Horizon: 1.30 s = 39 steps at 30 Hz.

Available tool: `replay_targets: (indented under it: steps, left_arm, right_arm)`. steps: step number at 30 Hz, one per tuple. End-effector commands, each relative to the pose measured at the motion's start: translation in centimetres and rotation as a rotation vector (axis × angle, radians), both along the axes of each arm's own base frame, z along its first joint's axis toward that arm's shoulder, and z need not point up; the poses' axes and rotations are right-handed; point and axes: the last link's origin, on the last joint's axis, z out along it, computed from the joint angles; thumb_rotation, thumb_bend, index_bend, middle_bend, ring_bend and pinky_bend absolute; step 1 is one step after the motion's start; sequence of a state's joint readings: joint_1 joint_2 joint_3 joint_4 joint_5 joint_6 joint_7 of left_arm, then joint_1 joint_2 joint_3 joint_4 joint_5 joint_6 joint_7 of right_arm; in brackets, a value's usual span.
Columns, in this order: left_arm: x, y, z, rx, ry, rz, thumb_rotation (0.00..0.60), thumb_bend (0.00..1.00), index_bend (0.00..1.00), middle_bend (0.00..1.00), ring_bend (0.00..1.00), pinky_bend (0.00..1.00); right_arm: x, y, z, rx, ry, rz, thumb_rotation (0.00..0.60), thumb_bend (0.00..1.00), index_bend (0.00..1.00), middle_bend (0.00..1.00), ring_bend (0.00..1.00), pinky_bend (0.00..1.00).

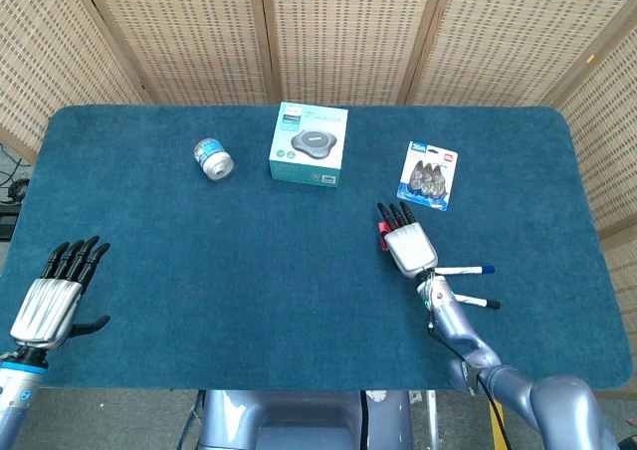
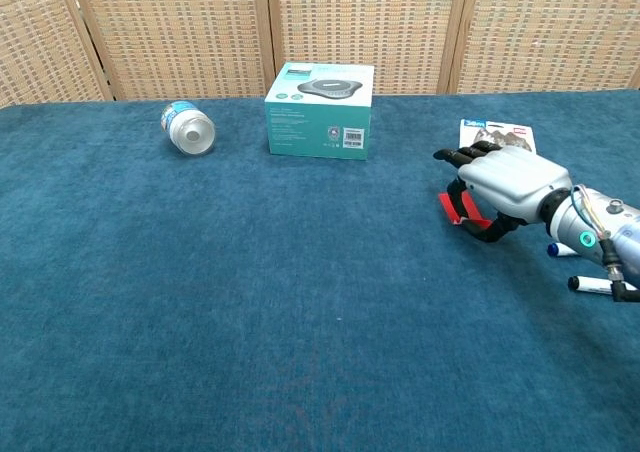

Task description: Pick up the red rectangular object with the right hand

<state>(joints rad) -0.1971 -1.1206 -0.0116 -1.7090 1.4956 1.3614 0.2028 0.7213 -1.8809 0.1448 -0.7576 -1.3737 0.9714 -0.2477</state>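
Observation:
The red rectangular object (image 2: 452,208) lies on the blue cloth at the right, tilted, mostly covered from above by my right hand (image 2: 505,184). The hand's fingers curl over it and the thumb presses at its near edge, so the hand grips it low over the table. In the head view only a sliver of the red object (image 1: 381,235) shows at the left edge of the right hand (image 1: 406,241). My left hand (image 1: 55,291) is held open above the table's near left corner, far from it, and does not show in the chest view.
A teal box (image 1: 310,143) stands at the back centre with a small bottle (image 1: 213,159) lying to its left. A blister pack (image 1: 430,174) lies just beyond my right hand. Two pens (image 1: 466,269) lie beside the right wrist.

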Motion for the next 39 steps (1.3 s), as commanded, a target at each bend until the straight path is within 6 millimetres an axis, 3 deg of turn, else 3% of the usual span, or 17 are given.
replay_targets:
  steps: [1,5,8,16,20,22,25,27,29,33,39]
  left_arm:
    - [0.0,0.0,0.0,0.0,0.0,0.0,0.6,0.02,0.0,0.0,0.0,0.0]
    - [0.0,0.0,0.0,0.0,-0.002,0.0,0.6,0.02,0.0,0.0,0.0,0.0]
    - [0.0,0.0,0.0,-0.002,-0.002,0.0,0.6,0.02,0.0,0.0,0.0,0.0]
    - [-0.1,0.1,0.0,-0.003,-0.009,0.006,0.6,0.02,0.0,0.0,0.0,0.0]
    - [-0.1,0.1,0.1,-0.005,-0.013,0.01,0.6,0.02,0.0,0.0,0.0,0.0]
    - [-0.2,0.0,0.1,-0.005,-0.014,0.011,0.6,0.02,0.0,0.0,0.0,0.0]
    - [-0.2,0.0,0.2,-0.008,-0.015,0.011,0.6,0.02,0.0,0.0,0.0,0.0]
    - [-0.2,0.0,0.2,-0.01,-0.018,0.01,0.6,0.02,0.0,0.0,0.0,0.0]
    - [-0.2,0.0,0.2,-0.012,-0.019,0.009,0.6,0.02,0.0,0.0,0.0,0.0]
    - [-0.1,0.0,0.2,-0.015,-0.023,0.009,0.6,0.02,0.0,0.0,0.0,0.0]
    - [-0.1,-0.2,0.3,-0.02,-0.034,0.007,0.6,0.02,0.0,0.0,0.0,0.0]
  right_arm:
    - [0.2,-0.2,0.1,-0.008,-0.002,0.004,0.6,0.52,0.62,0.0,0.0,0.0]
    - [1.0,-1.4,0.7,-0.039,-0.007,0.016,0.6,0.52,0.64,0.01,0.0,0.0]
    - [2.1,-3.4,1.7,-0.084,-0.003,0.02,0.6,0.52,0.65,0.01,0.0,0.0]
    - [5.3,-9.0,6.8,-0.268,0.023,0.043,0.6,0.52,0.66,0.03,0.0,0.0]
    - [5.7,-9.7,8.6,-0.307,0.007,0.044,0.6,0.53,0.66,0.04,0.0,0.0]
    - [5.4,-9.4,9.2,-0.309,-0.006,0.048,0.6,0.51,0.63,0.04,0.0,0.0]
    - [5.1,-8.6,10.1,-0.302,-0.07,0.042,0.6,0.35,0.34,0.01,0.0,0.0]
    - [5.0,-7.8,11.1,-0.288,-0.115,0.032,0.6,0.16,0.1,0.0,0.0,0.0]
    - [5.0,-6.6,12.6,-0.3,-0.171,0.035,0.6,0.08,0.01,0.0,0.0,0.0]
    - [4.3,-4.3,15.1,-0.306,-0.256,0.019,0.6,0.04,0.0,0.0,0.0,0.0]
    - [1.0,0.8,18.5,-0.308,-0.312,-0.011,0.6,0.0,0.0,0.0,0.0,0.0]
